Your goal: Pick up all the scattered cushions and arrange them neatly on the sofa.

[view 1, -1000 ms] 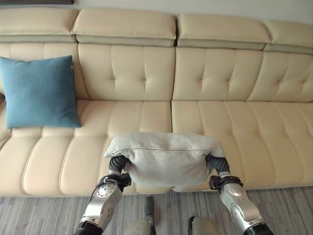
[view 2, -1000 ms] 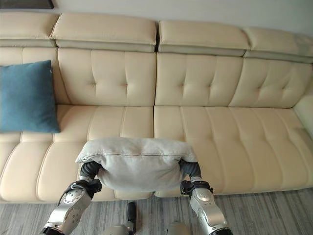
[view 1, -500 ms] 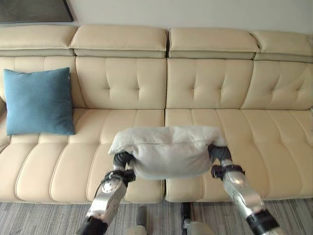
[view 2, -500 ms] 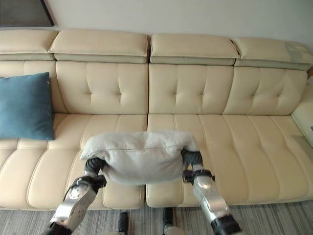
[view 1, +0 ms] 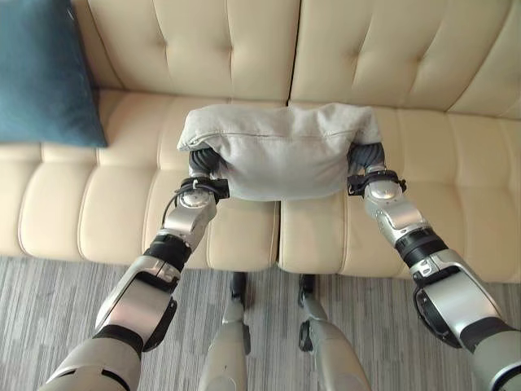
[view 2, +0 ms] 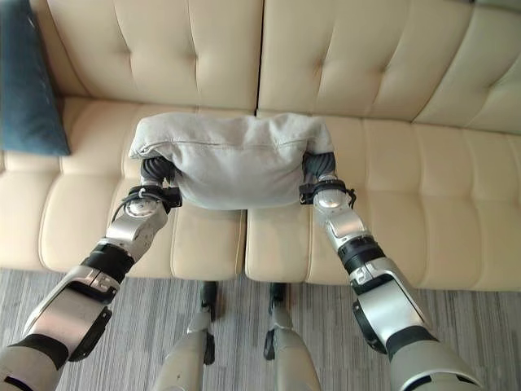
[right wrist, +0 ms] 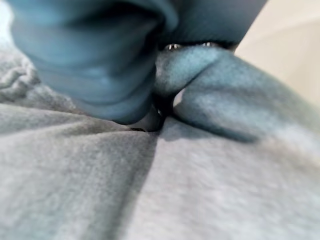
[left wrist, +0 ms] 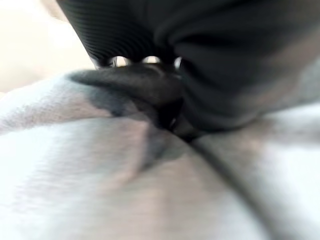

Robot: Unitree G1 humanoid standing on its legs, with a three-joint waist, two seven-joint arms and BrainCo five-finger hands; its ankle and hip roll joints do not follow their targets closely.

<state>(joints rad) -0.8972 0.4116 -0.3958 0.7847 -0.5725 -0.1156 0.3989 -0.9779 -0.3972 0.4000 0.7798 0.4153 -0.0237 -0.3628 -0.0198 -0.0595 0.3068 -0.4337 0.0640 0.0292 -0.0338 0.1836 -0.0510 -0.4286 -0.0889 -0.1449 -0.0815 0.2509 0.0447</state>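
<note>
A light grey cushion [view 1: 281, 155] hangs between my two hands, just over the seat of the beige sofa [view 1: 423, 73], near the seam at its middle. My left hand [view 1: 202, 160] presses into the cushion's left end and my right hand [view 1: 365, 155] into its right end; both are sunk into the fabric up to their dark covers. In the wrist views the grey cloth [left wrist: 100, 190] bulges against the left hand's cover [left wrist: 225, 60], and more cloth [right wrist: 200, 190] lies against the right hand's cover [right wrist: 90, 60]. A blue cushion [view 1: 45, 73] leans upright on the backrest at the far left.
The sofa's tufted backrest [view 2: 342, 57] rises right behind the grey cushion. Seat room lies between the two cushions and along the right half [view 1: 456, 163]. A grey striped carpet [view 1: 49, 326] runs along the sofa's front edge.
The camera has dipped and come closer to the sofa. Both arms have stretched forward, carrying the grey cushion from the seat's front edge to over the seat, near the backrest.
</note>
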